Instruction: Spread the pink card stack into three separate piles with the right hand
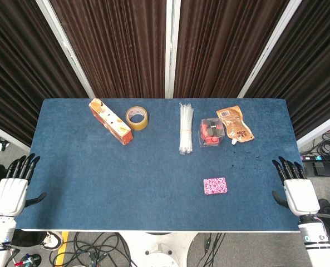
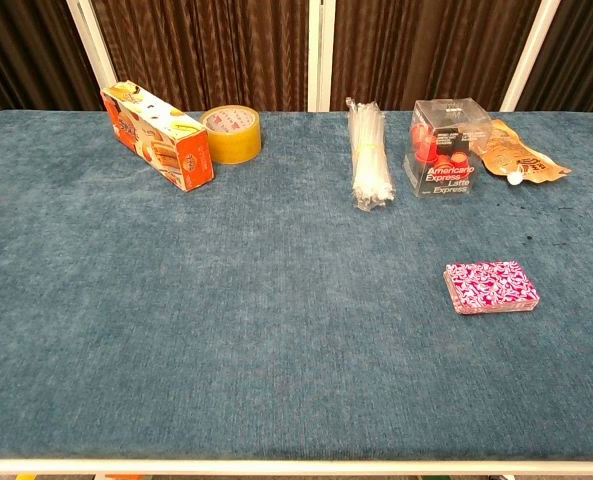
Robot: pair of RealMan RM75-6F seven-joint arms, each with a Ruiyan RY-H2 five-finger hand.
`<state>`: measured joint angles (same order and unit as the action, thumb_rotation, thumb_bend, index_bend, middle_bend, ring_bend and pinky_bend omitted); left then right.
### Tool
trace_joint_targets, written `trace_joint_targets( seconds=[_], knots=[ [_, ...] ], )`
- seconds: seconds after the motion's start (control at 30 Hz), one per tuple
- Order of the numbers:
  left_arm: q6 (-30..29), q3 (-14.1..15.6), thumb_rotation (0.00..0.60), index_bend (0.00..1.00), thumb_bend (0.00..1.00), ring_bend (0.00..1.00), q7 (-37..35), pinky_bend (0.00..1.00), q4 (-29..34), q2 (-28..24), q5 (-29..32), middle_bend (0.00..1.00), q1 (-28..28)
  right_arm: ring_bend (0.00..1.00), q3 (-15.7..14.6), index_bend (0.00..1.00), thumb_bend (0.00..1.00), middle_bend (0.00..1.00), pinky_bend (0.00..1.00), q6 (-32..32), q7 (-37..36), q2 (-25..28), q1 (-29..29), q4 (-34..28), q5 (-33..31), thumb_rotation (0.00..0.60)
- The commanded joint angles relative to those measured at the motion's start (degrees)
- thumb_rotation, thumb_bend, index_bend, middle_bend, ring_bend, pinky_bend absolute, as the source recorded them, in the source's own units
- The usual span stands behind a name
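The pink card stack point(image 1: 215, 186) point(image 2: 490, 286) lies flat as a single pile on the blue table, right of centre toward the front edge. My right hand point(image 1: 296, 191) hovers off the table's right edge, fingers spread and holding nothing, well to the right of the stack. Beyond the left edge, my left hand point(image 1: 14, 186) also hangs with fingers apart and nothing in it. Neither hand appears in the chest view.
Along the back of the table stand an orange carton point(image 1: 110, 120), a tape roll point(image 1: 136, 117), a bundle of white zip ties point(image 1: 185, 128), a clear box of red capsules point(image 1: 212, 132) and an orange pouch point(image 1: 235, 123). Cables lie on the floor below the front edge.
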<state>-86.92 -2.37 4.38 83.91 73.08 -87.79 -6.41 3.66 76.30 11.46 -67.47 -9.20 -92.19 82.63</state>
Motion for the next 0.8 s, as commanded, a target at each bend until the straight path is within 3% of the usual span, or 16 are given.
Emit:
trace_joint_targets(
  seconds=[0.03, 0.17, 0.33, 0.8],
  knots=[
    [0.4, 0.1, 0.600, 0.04, 0.00, 0.00, 0.1, 0.10, 0.0, 0.0, 0.2, 0.03, -0.1, 0.73, -0.1, 0.00, 0.24, 0.10, 0.80, -3.3, 1.2, -0.3, -1.6, -0.9, -0.8, 0.600],
    [1.0, 0.2, 0.600, 0.04, 0.00, 0.00, 0.5, 0.10, 0.3, -0.2, 0.4, 0.03, -0.2, 0.76, -0.3, 0.00, 0.21, 0.06, 0.83, -7.5, 3.5, -0.8, -4.6, -1.1, 0.0, 0.600],
    [0.7, 0.4, 0.600, 0.04, 0.00, 0.00, -1.0, 0.10, -0.2, -0.3, -0.6, 0.03, -0.4, 0.76, 0.2, 0.08, 0.18, 0.12, 0.83, -12.6, 7.5, -3.2, -7.9, -1.5, -2.9, 0.600],
    [0.8, 0.6, 0.600, 0.04, 0.00, 0.00, -3.2, 0.10, -1.9, -0.4, -0.2, 0.03, -0.1, 0.78, 0.8, 0.14, 0.19, 0.19, 0.84, -20.0, 15.4, -11.0, -13.9, 0.0, -11.1, 0.600]
  ],
)
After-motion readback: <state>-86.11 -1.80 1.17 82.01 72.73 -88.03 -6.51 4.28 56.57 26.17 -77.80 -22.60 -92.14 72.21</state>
